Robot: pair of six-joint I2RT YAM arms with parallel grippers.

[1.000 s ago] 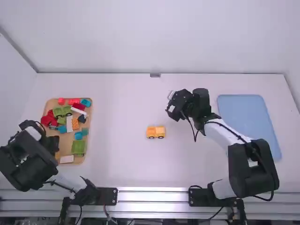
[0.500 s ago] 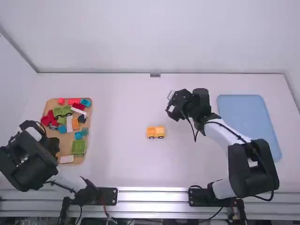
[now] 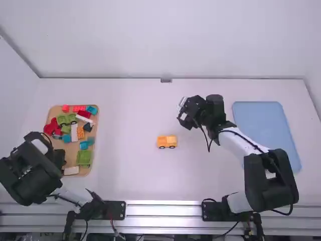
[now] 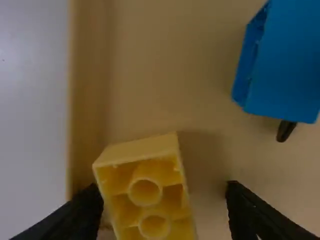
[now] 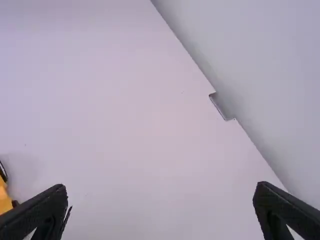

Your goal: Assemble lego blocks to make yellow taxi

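Observation:
My left gripper point(image 3: 61, 156) is low over the near left part of the wooden tray. In the left wrist view the left gripper point(image 4: 164, 194) is open, one finger on either side of a yellow block point(image 4: 145, 192) that lies with its hollow underside facing up. On the middle of the table stands a yellow-orange car piece point(image 3: 166, 141) with black wheels; part of this car piece point(image 5: 4, 200) shows in the right wrist view. The right gripper point(image 3: 181, 109) hangs beyond it, to its right. Nothing is between the spread fingers of the right gripper point(image 5: 161, 189).
The wooden tray point(image 3: 95, 141) at the left holds several red, green, white, blue and orange blocks. A blue block point(image 4: 285, 60) lies in it near the yellow one. At the right is a flat blue tray point(image 3: 266, 128), partly behind the right arm.
The left gripper has partly closed over the wooden tray. The right arm and the car piece have stayed where they were.

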